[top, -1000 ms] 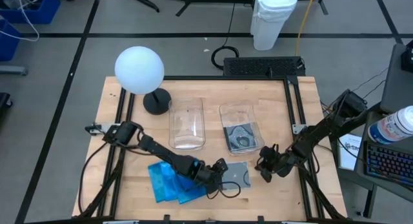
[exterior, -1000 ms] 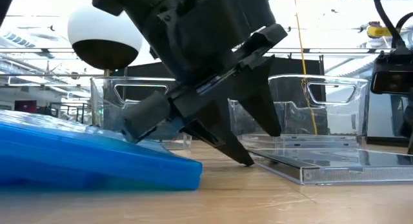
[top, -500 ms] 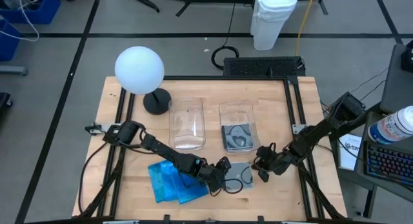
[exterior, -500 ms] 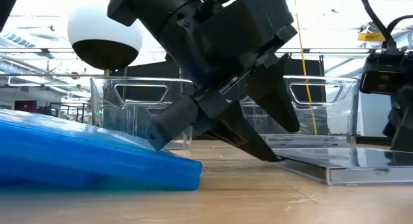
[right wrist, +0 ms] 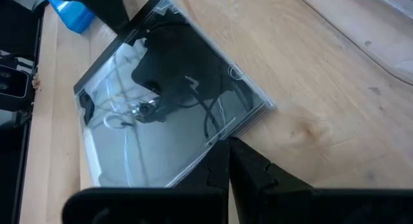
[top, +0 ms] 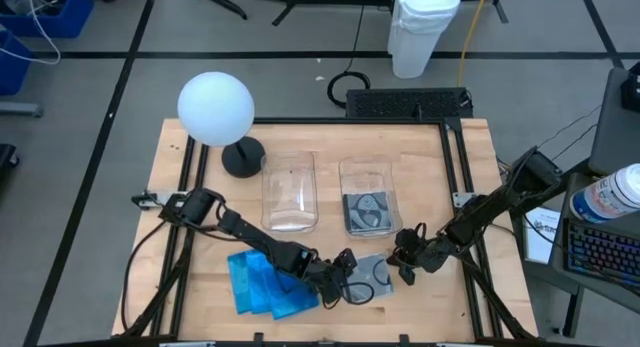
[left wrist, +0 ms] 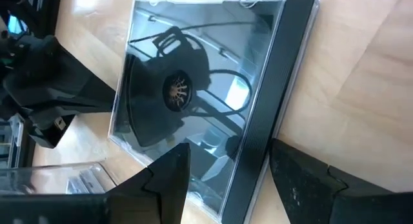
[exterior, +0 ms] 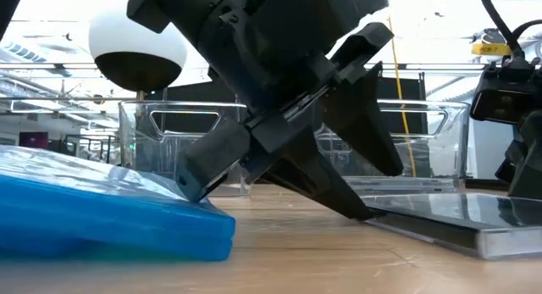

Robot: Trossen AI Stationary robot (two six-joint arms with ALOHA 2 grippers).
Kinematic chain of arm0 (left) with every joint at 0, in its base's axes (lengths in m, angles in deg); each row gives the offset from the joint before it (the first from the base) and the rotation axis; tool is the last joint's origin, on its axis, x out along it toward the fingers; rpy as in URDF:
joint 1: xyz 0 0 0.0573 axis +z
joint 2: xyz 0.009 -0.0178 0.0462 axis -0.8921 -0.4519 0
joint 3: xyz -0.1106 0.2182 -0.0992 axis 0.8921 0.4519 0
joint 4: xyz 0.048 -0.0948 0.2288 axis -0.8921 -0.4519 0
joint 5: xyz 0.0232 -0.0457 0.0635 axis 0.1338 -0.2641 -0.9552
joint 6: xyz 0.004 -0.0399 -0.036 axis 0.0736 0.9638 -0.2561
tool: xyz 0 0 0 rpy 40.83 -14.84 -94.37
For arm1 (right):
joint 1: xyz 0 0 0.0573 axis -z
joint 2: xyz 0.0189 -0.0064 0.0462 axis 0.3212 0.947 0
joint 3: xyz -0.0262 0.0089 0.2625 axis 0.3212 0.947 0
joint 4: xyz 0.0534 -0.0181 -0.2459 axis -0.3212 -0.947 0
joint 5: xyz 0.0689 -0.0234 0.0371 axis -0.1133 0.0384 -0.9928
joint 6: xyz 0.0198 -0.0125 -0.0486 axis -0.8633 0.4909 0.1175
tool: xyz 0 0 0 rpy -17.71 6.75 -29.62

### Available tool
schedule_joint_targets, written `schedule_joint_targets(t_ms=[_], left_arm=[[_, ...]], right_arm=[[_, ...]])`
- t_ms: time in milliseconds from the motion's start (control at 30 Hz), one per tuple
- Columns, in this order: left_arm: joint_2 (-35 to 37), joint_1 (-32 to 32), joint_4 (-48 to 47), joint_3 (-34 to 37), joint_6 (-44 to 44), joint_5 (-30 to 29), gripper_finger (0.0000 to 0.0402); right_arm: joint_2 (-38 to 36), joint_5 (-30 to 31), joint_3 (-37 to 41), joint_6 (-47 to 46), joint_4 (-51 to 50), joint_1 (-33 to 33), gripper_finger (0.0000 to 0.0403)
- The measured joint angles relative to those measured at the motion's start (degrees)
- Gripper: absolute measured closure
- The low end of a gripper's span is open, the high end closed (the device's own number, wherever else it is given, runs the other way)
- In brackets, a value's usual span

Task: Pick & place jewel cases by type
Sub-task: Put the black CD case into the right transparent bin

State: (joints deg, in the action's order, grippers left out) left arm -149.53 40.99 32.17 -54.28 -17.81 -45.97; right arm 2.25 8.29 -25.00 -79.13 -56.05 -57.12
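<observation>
The clear case (top: 372, 272) lies flat on the table (top: 440, 167), just in front of the right bin (top: 368, 177), which already has one clear case inside. The blue cases (top: 262, 284) are in a loose pile beside it, on the left arm's side.

The main risk, as I judge it, is that the case slides instead of being taken. It is thin and flat on the wood, so the left fingers can push it forward, or only lift one edge and let it drop. The right gripper (right wrist: 227, 161) presses on the opposite edge, and if it pushes too strongly the case may tip up or its lid may open. The two grippers are also near each other and could collide.

The left gripper (left wrist: 222, 169) has its jaws partly open, one finger on each side of the case's dark spine edge, not yet closed on it. The right jaws are fully closed, holding nothing, with the tips touching the case's edge.
</observation>
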Motion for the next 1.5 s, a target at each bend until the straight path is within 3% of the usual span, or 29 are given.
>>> schedule_joint_targets(t_ms=[400, 1000, 1167, 1500], left_arm=[[-0.22, -0.24, 5.12, 0.07, 0.92, -1.69, 0.0190], [-0.20, -0.88, 3.53, -0.17, 3.14, -0.55, 0.0190], [-0.18, -1.97, 3.11, -0.19, 2.48, 0.53, 0.0190], [-0.15, -2.74, 3.12, -0.21, 2.48, -1.99, 0.0190]], right_arm=[[0.09, 0.44, 0.04, 0.29, 0.40, -0.43, 0.0403], [0.34, 2.43, -0.05, 0.21, 1.37, -3.89, 0.0403], [0.33, -5.28, -2.05, -1.64, 3.22, -6.15, 0.0403], [0.48, -5.80, -4.85, 1.55, 2.12, -7.72, 0.0403]])
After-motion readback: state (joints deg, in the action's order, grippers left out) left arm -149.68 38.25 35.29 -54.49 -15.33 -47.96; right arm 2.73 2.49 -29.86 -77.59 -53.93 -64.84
